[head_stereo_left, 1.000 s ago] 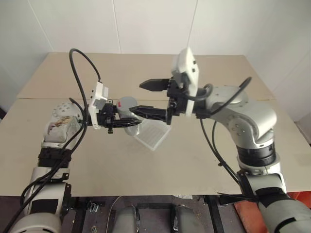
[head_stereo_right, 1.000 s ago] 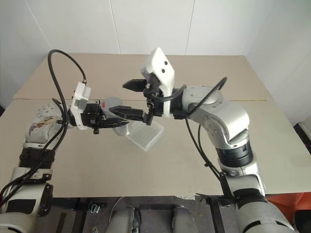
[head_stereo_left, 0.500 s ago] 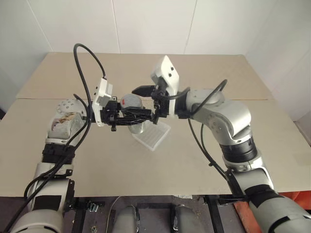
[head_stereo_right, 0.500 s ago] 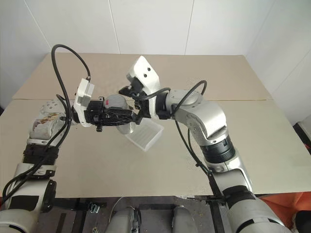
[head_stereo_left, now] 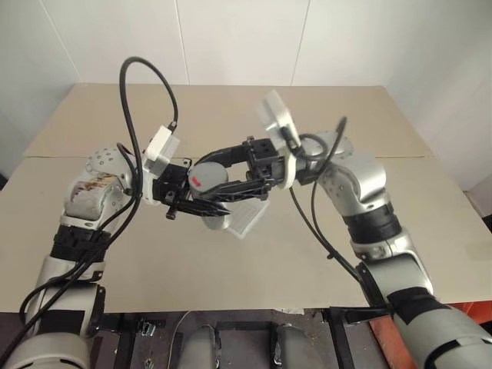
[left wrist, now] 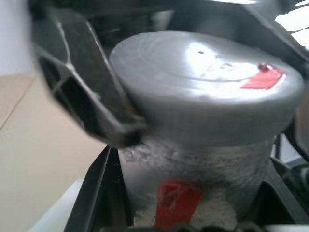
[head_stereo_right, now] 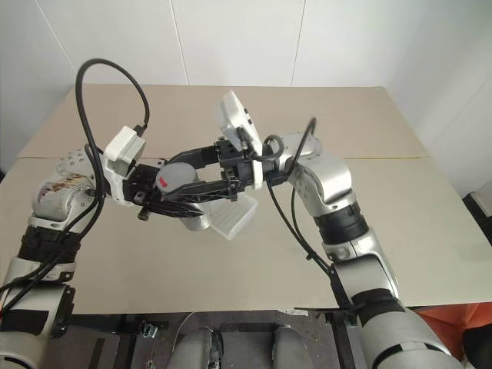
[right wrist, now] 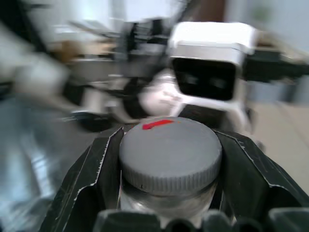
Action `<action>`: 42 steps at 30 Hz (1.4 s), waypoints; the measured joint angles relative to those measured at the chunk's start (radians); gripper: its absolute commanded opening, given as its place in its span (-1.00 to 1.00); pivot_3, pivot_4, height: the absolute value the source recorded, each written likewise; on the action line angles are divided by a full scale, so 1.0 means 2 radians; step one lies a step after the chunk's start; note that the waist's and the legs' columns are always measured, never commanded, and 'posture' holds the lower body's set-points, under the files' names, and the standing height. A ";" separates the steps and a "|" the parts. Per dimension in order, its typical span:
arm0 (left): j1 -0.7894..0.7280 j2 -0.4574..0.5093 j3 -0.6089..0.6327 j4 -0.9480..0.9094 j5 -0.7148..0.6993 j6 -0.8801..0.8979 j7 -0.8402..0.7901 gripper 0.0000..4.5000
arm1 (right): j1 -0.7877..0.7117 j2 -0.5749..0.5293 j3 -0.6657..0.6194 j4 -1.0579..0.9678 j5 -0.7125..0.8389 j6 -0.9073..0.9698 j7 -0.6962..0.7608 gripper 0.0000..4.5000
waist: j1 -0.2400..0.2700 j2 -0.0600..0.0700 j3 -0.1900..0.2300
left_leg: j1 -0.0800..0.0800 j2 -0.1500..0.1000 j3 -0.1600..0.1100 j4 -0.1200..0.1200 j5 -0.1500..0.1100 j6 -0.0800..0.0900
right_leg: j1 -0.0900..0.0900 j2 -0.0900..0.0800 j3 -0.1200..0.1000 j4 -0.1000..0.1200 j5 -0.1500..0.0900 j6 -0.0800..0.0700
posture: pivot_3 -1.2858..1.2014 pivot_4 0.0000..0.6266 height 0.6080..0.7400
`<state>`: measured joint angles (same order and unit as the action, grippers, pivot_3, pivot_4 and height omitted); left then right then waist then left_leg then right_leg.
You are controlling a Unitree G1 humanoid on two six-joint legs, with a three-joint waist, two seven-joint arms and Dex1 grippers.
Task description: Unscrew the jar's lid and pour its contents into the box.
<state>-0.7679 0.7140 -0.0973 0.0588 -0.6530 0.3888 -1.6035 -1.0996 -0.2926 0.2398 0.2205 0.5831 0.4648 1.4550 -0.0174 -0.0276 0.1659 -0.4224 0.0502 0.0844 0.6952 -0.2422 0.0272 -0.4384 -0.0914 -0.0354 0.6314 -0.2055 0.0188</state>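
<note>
My left gripper (head_stereo_left: 217, 206) is shut on the silvery-grey jar (head_stereo_left: 216, 217), holding it in the air above the table. The jar's small red tag (left wrist: 176, 200) faces the left wrist view. The grey lid (head_stereo_left: 209, 174) sits on top of the jar and carries a small red mark. My right gripper (head_stereo_left: 201, 175) reaches in from the right and is shut on the lid (right wrist: 170, 154), with one finger (right wrist: 91, 183) on each side. The clear ribbed box (head_stereo_left: 249, 217) lies on the table just below and to the right of the jar. The contents are hidden inside the jar.
The beige table (head_stereo_left: 231, 108) has a seam running across its middle and reaches back to a white wall. Black cables (head_stereo_left: 146, 73) arch over both arms near the jar.
My right gripper has gone from wide open beside the jar to shut on the lid, its wrist turning. The left gripper has drawn the jar slightly up and toward me.
</note>
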 measured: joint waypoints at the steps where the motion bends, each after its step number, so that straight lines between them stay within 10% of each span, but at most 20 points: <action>1: 0.000 0.009 -0.002 -0.010 -0.008 0.002 0.002 -0.14 | -0.014 0.002 0.008 0.023 0.006 -0.015 0.021 0.23 | -0.002 0.000 0.000 | 0.000 0.000 0.000 0.000 0.000 0.000 | 0.000 0.000 0.000 0.000 0.000 0.000 | 0.03 -0.52 1.00; 4: 0.003 0.031 -0.005 -0.022 -0.019 0.007 0.011 -0.14 | -0.037 0.007 0.029 0.067 0.020 -0.052 0.040 0.23 | -0.002 0.000 0.000 | 0.000 0.000 0.000 0.000 0.000 0.000 | 0.000 0.000 0.000 0.000 0.000 0.000 | 0.03 -0.52 1.00; 10: 0.019 0.036 0.002 -0.011 -0.035 0.012 -0.001 -0.14 | -0.047 0.018 0.030 0.111 -0.005 -0.095 0.050 0.98 | 0.005 0.000 0.000 | -0.001 0.000 0.000 0.000 0.000 0.000 | 0.000 0.000 0.000 0.000 0.000 0.000 | 0.03 -0.52 1.00; 16: 0.027 0.031 0.033 0.011 -0.027 0.013 0.012 -0.14 | 0.006 -0.031 -0.017 0.050 -0.012 -0.078 0.005 0.98 | 0.011 0.000 0.000 | -0.001 0.000 0.000 0.000 0.000 0.000 | 0.000 0.000 -0.001 0.000 0.000 0.000 | 0.03 -0.52 1.00; 26: 0.022 -0.016 0.038 0.118 0.052 -0.038 0.060 -0.14 | 0.089 -0.024 -0.042 -0.205 -0.027 0.094 -0.270 0.98 | 0.003 0.000 0.000 | 0.000 0.000 0.000 0.000 0.001 -0.001 | -0.001 0.000 0.000 0.001 0.000 0.000 | 0.03 -0.52 1.00; 42: -0.005 -0.035 0.038 0.134 0.073 -0.043 0.055 -0.14 | 0.059 0.052 0.011 -0.167 -0.102 0.138 -0.397 0.98 | 0.002 0.000 0.000 | -0.001 0.000 0.000 0.000 0.000 -0.001 | 0.000 0.000 -0.001 0.000 0.000 0.000 | 0.03 -0.52 1.00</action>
<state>-0.7777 0.6447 -0.0215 0.3263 -0.5076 0.3036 -1.4939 -0.9814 -0.1877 0.2619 -0.1129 0.3783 0.7399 0.6607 -0.0132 -0.0274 0.1660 -0.4245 0.0499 0.0847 0.6950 -0.2414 0.0260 -0.4394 -0.0918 -0.0367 0.6324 -0.2055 0.0186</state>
